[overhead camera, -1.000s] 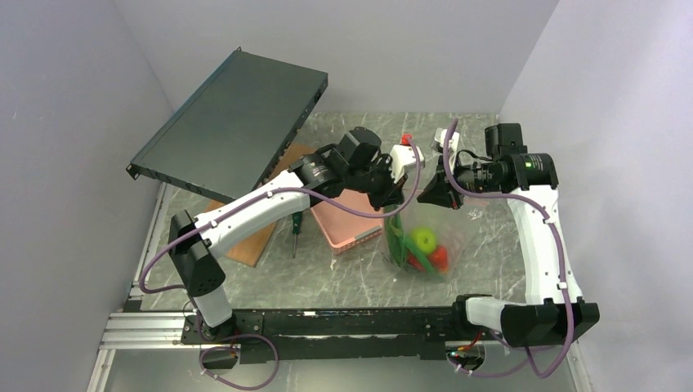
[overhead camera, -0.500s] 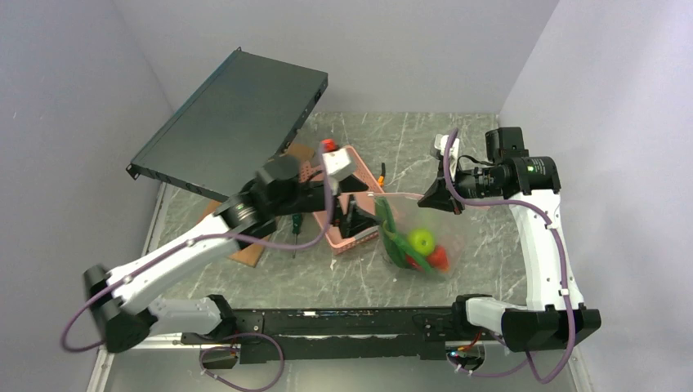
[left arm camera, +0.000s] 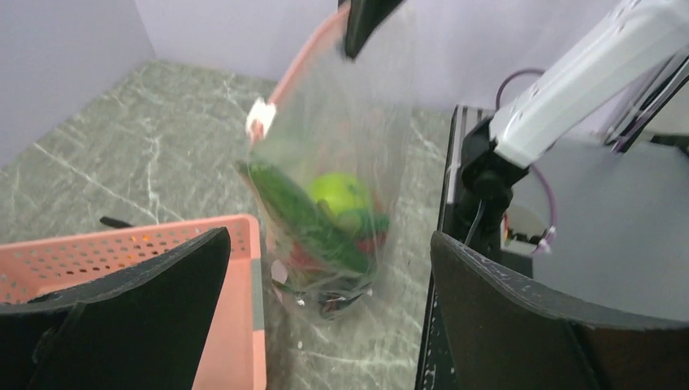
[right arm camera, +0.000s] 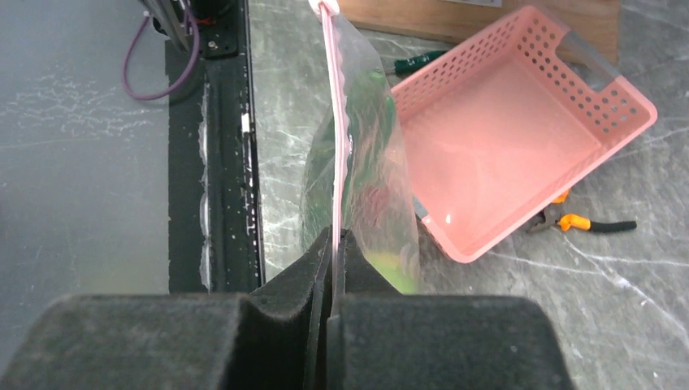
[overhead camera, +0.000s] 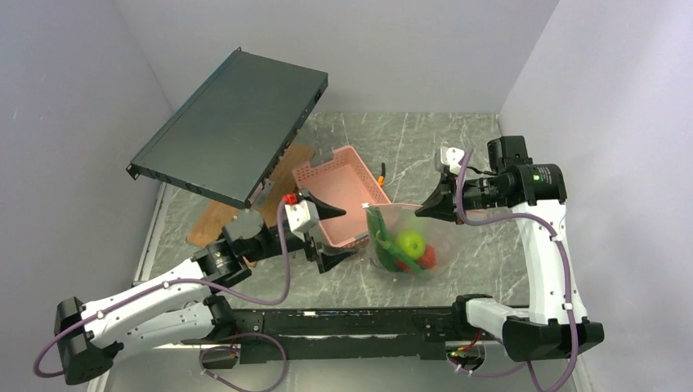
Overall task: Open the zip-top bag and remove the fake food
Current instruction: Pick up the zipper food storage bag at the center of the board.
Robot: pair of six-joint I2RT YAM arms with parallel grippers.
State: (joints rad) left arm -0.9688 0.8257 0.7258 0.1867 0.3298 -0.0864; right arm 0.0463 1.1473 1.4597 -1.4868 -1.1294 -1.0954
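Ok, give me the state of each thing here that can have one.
zip-top bag, held up by its pink zip edge, zip apparently closed
fake food, inside the bag
right gripper, shut on the bag's zip edge
left gripper, open, apart from the bag
pink basket, upright, empty

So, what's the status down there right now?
Right end effector shut on zip-top bag. Left end effector open, apart. Fake food inside bag. Pink basket close beside.
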